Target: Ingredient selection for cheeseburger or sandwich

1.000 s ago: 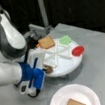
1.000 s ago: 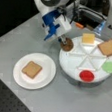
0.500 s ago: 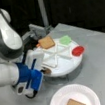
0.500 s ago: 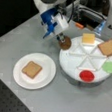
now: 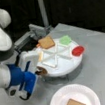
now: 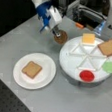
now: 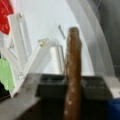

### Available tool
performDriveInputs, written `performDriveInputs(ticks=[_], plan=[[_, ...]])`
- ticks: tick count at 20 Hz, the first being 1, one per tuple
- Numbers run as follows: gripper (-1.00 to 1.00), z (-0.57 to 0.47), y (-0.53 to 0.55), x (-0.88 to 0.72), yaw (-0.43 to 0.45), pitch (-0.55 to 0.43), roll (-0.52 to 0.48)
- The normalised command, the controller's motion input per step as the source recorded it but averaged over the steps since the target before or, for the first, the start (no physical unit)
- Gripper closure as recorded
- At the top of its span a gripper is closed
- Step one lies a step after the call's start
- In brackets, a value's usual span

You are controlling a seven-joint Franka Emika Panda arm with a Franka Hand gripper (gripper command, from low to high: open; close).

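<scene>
A: Any writing or labels readable?
B: None that I can make out.

A: Where's the patty?
B: The gripper (image 6: 57,34) is clamped on the brown patty (image 6: 61,37), held edge-on in the wrist view (image 7: 72,75), just off the left rim of the divided white tray (image 6: 70,60) in a front view.

A: What's on the tray?
B: A yellow cheese square (image 6: 88,38), a toast square (image 6: 107,47), a green leaf (image 6: 110,66) and a red disc (image 6: 86,75).

A: And the sandwich?
B: One toast slice (image 6: 31,69) lies on the round white plate (image 6: 45,75), left of the tray.

A: The arm?
B: It reaches down from the far left, blue wrist (image 5: 22,80) angled beside the tray.
</scene>
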Motion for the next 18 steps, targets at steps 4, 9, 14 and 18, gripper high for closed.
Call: performDriveInputs(ticks=[4, 9, 14, 18], plan=[[1.0, 0.12, -0.46, 0.32, 0.125, 0.181, 0.031], [1.0, 0.03, -0.36, 0.6, 0.249, 0.116, 0.07], [1.0, -0.04, -0.4, 0.85, 0.296, 0.058, 0.054], [1.0, -0.07, -0.45, 0.89, 0.285, 0.056, 0.075]])
